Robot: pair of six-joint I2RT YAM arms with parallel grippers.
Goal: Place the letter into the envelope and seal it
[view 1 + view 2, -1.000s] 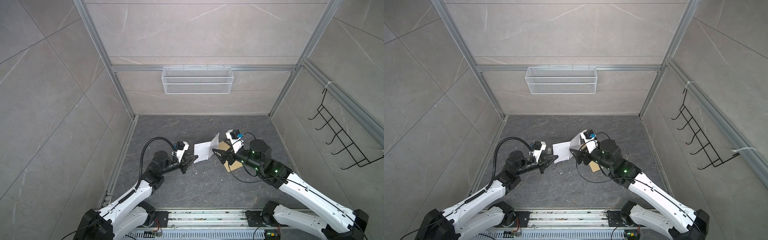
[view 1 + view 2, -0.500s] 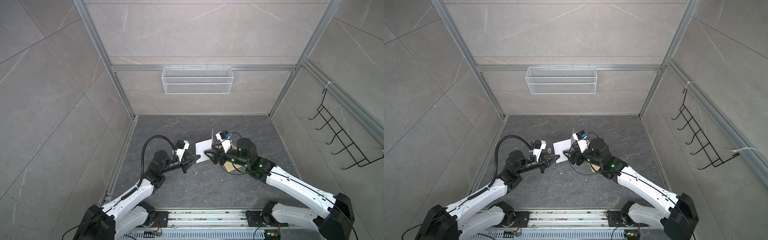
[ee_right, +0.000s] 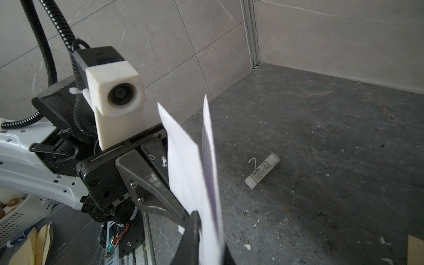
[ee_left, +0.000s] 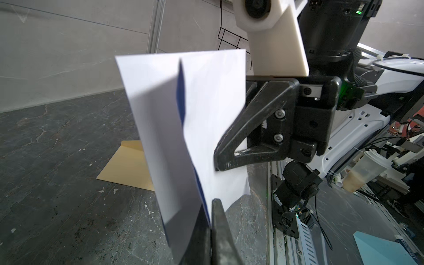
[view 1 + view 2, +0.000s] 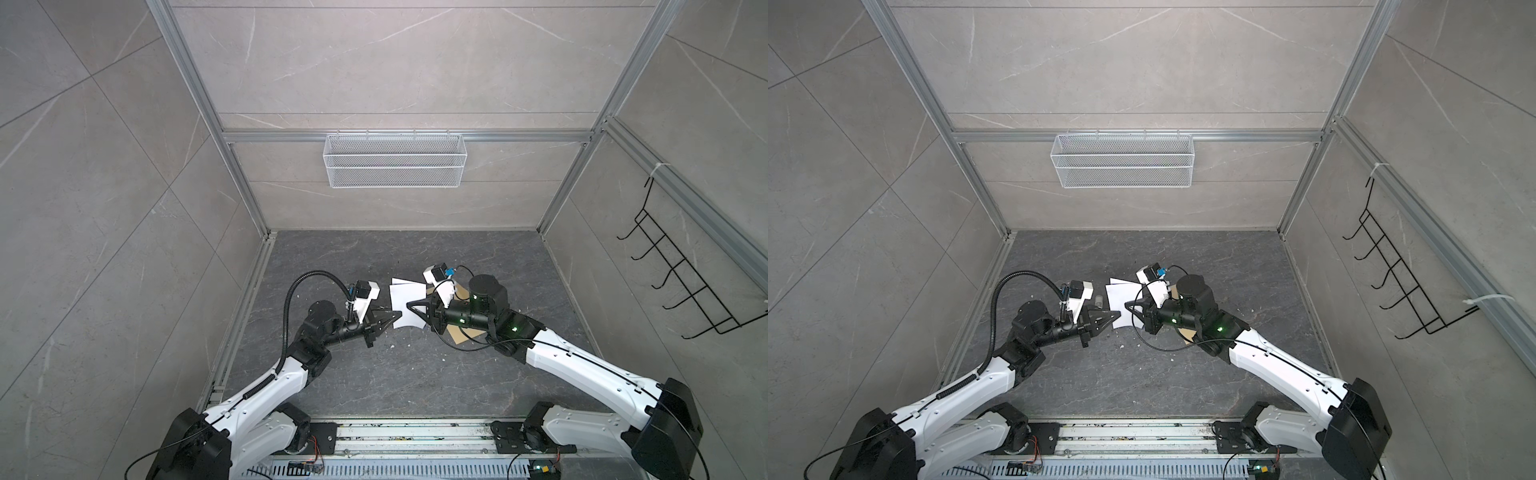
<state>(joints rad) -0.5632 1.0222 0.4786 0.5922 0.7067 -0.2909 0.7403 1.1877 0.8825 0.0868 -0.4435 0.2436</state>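
Pinching folded letter: left gripper, right gripper (jaws together); envelope flat on floor.

Walled on three sides in grey stone-look tile, edged with aluminium rails. Hung on the back rail, far beyond the fingers: a white wire-mesh basket. Fixed to the side wall, well right of the fingers: a black wire hook rack. Floored beneath the fingers in dark veined slab, white-flecked. Lit evenly.
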